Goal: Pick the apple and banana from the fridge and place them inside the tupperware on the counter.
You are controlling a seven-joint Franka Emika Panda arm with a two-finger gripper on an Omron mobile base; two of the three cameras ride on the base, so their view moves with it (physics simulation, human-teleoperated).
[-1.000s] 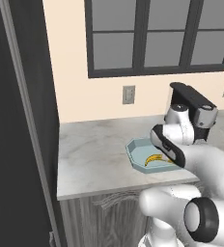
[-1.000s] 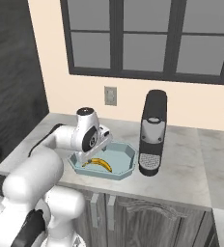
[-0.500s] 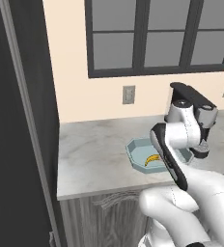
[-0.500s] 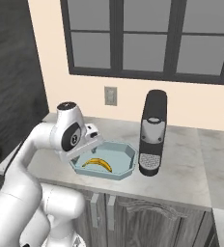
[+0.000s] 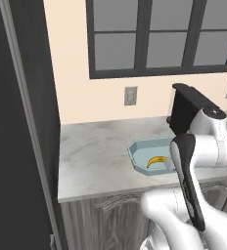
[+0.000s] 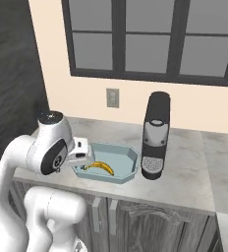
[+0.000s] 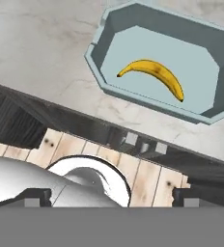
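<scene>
The yellow banana [image 7: 155,75] lies alone inside the light blue-grey tupperware [image 7: 97,62] on the marbled counter [image 7: 36,43]. From the bases, the banana [image 5: 157,161] [image 6: 99,168] rests near the front of the tupperware [image 5: 135,155] [image 6: 130,160]. My gripper [image 6: 84,153] hangs over the tray's near left corner at the counter's front edge. Its jaws stand wide apart in the hand view [image 7: 111,198], open with nothing between them. The fridge [image 5: 17,146] shows as a dark grey wall on the left. The apple is out of view.
A tall black coffee machine [image 6: 155,135] [image 5: 186,110] stands just right of the tray. Grey wood-grain cabinets [image 6: 150,221] run under the counter [image 5: 96,156]. A wall outlet [image 6: 112,98] and a dark-framed window sit behind. My white arm [image 5: 203,151] covers the tray's right side.
The arm has drawn back from above the tray toward the counter's front edge and risen. The banana stays in the tray and the jaws remain open.
</scene>
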